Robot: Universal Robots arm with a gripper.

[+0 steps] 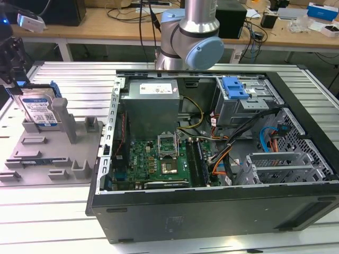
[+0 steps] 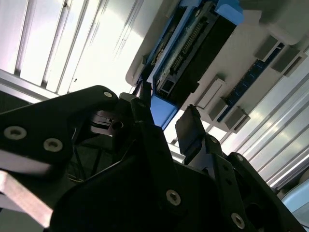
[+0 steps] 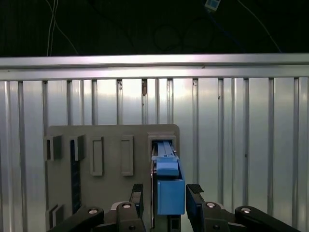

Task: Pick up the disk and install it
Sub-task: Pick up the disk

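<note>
Claw (image 3: 166,192) fingers (image 3: 137,194) stand apart on either side of the disk's (image 3: 169,191) blue bracket (image 3: 170,197), and they are not clamped. In the first wrist view one finger has a clear gap to the disk, while the other sits just beside the bracket. I cannot tell whether that one touches. The second wrist view shows the same straddle, with the claw (image 2: 166,116) around the blue end piece.

The disk (image 1: 39,108) stands on edge in a slot of the grey holder (image 1: 58,145) at the exterior view's left. It is well apart from the open case (image 1: 212,211) on the slatted table (image 1: 53,222), and the claw (image 1: 15,74) hangs just above it.

I judge the disk stiff and fairly dense for its size, with smooth metal faces that could slip. It is sensitive to knocks, so a drop or a hard squeeze on the label face would be bad. The plastic bracket will flex a little. The best hold looks to be across the two flat faces near the top edge, where the fingers now stand. There it can be lifted straight out of the slot without tilting or binding.
</note>
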